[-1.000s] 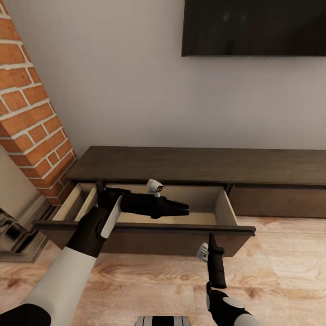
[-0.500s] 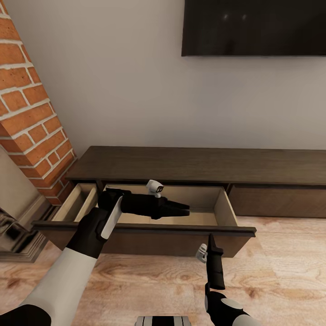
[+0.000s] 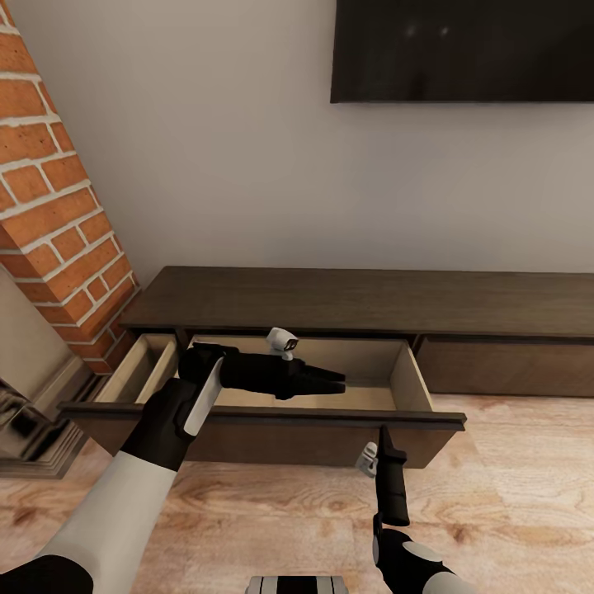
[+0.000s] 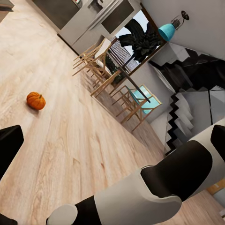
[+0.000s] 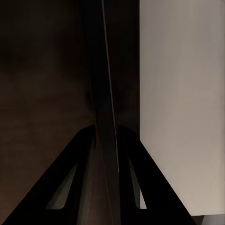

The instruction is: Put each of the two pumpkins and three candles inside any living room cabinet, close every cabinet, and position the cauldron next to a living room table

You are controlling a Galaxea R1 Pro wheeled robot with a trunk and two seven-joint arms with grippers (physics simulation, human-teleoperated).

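Cabinet (image 3: 363, 301): long, low, dark-brown unit against a pale wall, flat top bare, with one wide drawer (image 3: 272, 412) pulled out toward the robot, its pale beige lining showing along the back and right wall. A narrower beige compartment shows at the drawer's left end, beside the brick fireplace (image 3: 58, 206). A dark screen (image 3: 462, 49) hangs on the wall above. Left pincer (image 3: 334, 381): black, lying level over the open drawer, pointing toward the drawer's right end, its fingers wide open with nothing between them. In the left wrist view one dark finger (image 4: 9, 147) sits at the frame edge, with the robot's white and black arm across the foreground. Right pincer (image 3: 384, 437): black, upright, tip at the top edge of the drawer front near its right end; whether it touches the front cannot be told from the head view. In the right wrist view its two dark fingers (image 5: 70, 187) stand apart on either side of a thin dark wooden edge, which runs between them; whether they press it cannot be told. Pumpkin (image 4: 36, 100): small, orange, ribbed, sitting alone on the light wood floor (image 4: 56, 140) in the left wrist view, well apart from wooden dining chairs (image 4: 101, 63) and a dark plant (image 4: 140, 42) farther off.
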